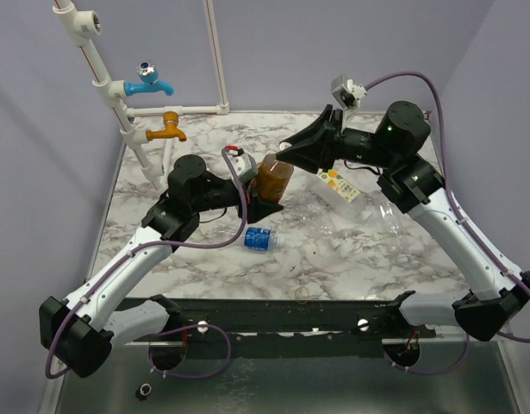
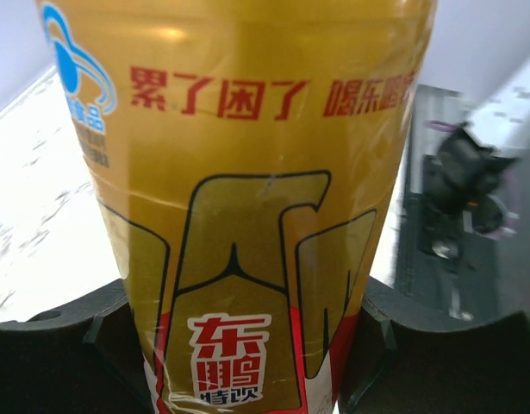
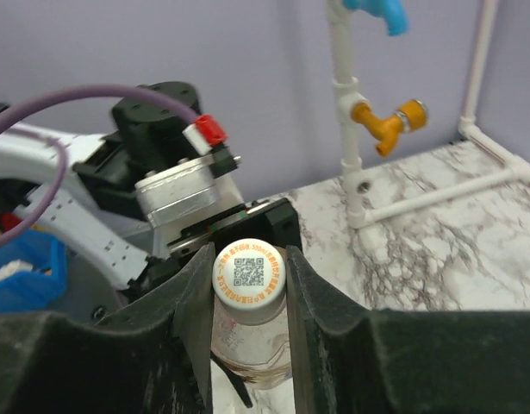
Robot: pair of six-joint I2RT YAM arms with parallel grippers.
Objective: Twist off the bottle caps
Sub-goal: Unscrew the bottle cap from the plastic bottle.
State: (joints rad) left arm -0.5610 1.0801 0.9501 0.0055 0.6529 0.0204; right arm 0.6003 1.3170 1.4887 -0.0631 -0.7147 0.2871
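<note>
Left claw point(image 2: 247, 362) clamps amber bottle point(image 2: 247, 172), right claw point(image 3: 247, 302) pinches its white cap point(image 3: 249, 272). Risk: a weak clamp lets the bottle spin along.

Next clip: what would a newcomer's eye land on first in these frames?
The amber bottle is held upright near the middle of the marble table: the left gripper clamps its body low down while the right gripper pinches its white cap, printed with a QR code. At the rear left, a blue tap and an orange tap jut from a white pipe. A blue-labelled bottle lies just in front.
</note>
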